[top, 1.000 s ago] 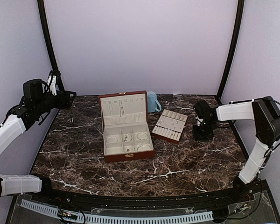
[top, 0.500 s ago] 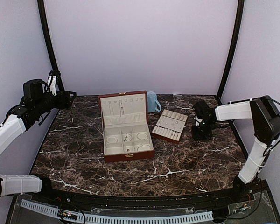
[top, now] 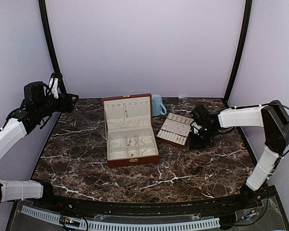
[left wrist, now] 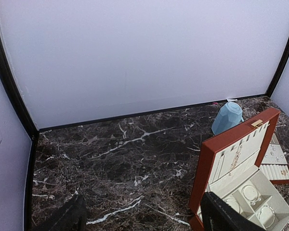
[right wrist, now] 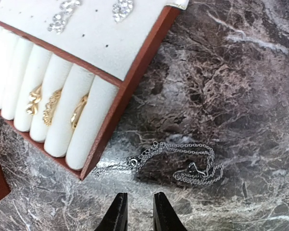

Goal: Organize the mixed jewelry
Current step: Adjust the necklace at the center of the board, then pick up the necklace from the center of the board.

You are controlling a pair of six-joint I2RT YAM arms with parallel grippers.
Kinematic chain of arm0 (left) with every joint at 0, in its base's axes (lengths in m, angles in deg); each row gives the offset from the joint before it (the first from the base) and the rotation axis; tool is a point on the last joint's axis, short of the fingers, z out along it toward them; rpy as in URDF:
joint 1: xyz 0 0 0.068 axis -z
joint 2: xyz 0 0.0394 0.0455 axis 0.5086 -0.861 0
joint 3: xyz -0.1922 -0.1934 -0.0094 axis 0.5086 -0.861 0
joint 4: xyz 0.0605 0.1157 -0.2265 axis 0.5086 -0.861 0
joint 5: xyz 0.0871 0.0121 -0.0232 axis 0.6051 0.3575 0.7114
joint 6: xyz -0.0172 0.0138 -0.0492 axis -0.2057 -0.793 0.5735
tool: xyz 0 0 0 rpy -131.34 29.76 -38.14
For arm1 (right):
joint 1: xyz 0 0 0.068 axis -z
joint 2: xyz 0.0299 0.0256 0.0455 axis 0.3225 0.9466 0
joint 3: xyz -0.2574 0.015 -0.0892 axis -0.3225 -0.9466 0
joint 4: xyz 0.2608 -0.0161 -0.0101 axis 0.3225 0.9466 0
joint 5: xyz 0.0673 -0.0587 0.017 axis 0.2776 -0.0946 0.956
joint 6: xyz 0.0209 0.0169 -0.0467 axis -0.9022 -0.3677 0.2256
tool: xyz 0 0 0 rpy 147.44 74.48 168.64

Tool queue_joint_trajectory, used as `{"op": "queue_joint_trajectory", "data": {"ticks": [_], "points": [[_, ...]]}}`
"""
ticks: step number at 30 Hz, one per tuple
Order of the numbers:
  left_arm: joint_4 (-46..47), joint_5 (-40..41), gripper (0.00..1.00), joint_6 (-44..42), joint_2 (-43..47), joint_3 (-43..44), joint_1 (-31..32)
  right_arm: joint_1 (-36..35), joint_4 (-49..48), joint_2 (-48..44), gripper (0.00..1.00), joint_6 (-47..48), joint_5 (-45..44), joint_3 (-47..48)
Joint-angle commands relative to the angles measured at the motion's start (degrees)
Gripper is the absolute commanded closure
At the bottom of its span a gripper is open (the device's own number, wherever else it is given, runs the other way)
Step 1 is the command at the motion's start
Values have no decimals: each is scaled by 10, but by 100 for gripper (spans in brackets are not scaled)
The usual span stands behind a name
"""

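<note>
Overhead, top view, hidden: silver chain can't be made out; right gripper [top: 198, 139] hangs low just right of the slotted tray [top: 175, 130]. Pieces in the box [top: 130, 130], left of the tray, too small to name.
Top view, change: right gripper has come nearer the tray than a second ago; left gripper [top: 71, 98] unmoved, well left of the tray.
Left wrist, cut off: only a corner of the tray [left wrist: 279, 166] shows at the frame edge; box partly behind a finger.
Left wrist, hand: left gripper fingers spread wide, nothing between.
Right wrist, chain: silver chain [right wrist: 159, 161] lies loose on the marble table [right wrist: 241, 86], one end just beside the tray's corner, just ahead of the fingertips, apart from them.
Right wrist, hand: fingers drawn near together, narrow gap, nothing in it.
Right wrist, tray: gold rings [right wrist: 53, 103] in the rolls, studs [right wrist: 62, 17] on the flat pad; rest cut off.
</note>
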Motion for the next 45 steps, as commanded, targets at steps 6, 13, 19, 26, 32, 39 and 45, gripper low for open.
{"op": "queue_joint_trajectory", "data": {"ticks": [6,13,19,26,32,39,45], "points": [[18,-3,16,-7,10,-5,-4,-3,23,-13,81,-6,-108,32],[18,-4,16,-7,11,-6,-4,-12,22,23,84,-15,-138,54],[17,-5,16,-7,12,-6,-4,-15,38,49,85,-27,-167,59],[19,-5,16,-7,12,-6,-4,-18,42,57,85,-46,-161,50],[18,-7,16,-7,12,-6,-4,-31,40,68,81,-55,-156,50],[19,-6,16,-7,14,-6,-4,-32,32,70,82,-61,-152,41],[18,-5,16,-7,16,-6,-4,-32,25,62,87,-69,-140,35]]}}
